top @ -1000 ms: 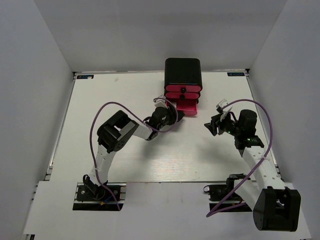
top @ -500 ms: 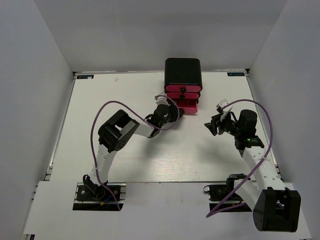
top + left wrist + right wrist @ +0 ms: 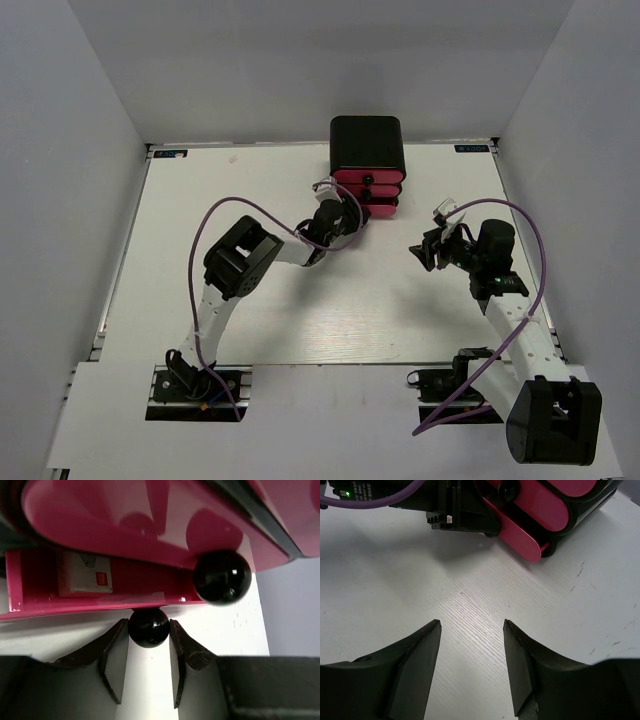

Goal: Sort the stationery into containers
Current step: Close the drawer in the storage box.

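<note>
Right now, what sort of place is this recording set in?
Probably a lab robot test cell: blank white walls box in a white table, two arms bolted at its near edge, and a black cabinet of pink drawers, the left tool gripping one knob.

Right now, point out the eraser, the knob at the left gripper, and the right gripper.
eraser (image 3: 85, 575), left wrist view, middle of its white face.
knob (image 3: 148, 626), left wrist view, centre of the black ball.
right gripper (image 3: 471, 625), right wrist view, midway between its fingertips.
</note>
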Tool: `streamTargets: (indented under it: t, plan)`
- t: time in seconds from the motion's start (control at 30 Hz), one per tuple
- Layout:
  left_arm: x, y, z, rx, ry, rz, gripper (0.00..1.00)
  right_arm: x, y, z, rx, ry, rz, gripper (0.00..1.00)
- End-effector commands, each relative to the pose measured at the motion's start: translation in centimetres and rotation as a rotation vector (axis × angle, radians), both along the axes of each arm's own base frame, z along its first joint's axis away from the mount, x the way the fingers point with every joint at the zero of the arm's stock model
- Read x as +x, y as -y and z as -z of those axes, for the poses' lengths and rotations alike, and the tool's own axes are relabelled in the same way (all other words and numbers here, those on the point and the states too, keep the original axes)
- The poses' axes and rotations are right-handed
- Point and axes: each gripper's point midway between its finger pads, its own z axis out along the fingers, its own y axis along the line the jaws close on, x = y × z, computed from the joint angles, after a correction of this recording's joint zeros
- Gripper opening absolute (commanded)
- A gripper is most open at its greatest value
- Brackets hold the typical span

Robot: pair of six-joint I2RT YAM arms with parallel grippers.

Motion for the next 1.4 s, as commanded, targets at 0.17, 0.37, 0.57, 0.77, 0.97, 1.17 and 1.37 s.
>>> streamTargets:
  t: [0.17,0.37,0.57,0.77,0.97,1.17,1.37]
  plan:
    - [2.7,1.0,-3.7,-0.037,0.084,-0.053,0.41,0.4,0.0,-1.5,-0.004,0.061,-0.008,0.59]
    - [3.5,0.7,-3.4,-0.04,0.085,-0.099,0.43,0.5,0.2,-1.3,-0.005,0.056,0.0,0.59]
    - [4.2,0.8,-3.8,-0.072,0.099,-0.126,0.44,0.5,0.0,-1.2,-0.005,0.052,-0.008,0.59]
    - [4.8,1.0,-4.7,-0.109,0.114,-0.149,0.44,0.5,0.0,-1.1,-0.007,0.049,-0.006,0.59]
    - [4.8,1.0,-4.4,-0.117,0.11,-0.15,0.53,0.6,0.1,-0.8,-0.009,0.041,-0.003,0.59]
    - [4.3,0.8,-3.6,-0.115,0.105,-0.14,0.58,0.7,0.2,-0.7,-0.014,0.039,-0.001,0.59]
    - [1.3,0.0,-3.7,-0.098,0.086,-0.086,0.64,0.6,0.2,-0.6,-0.019,0.04,-0.001,0.59]
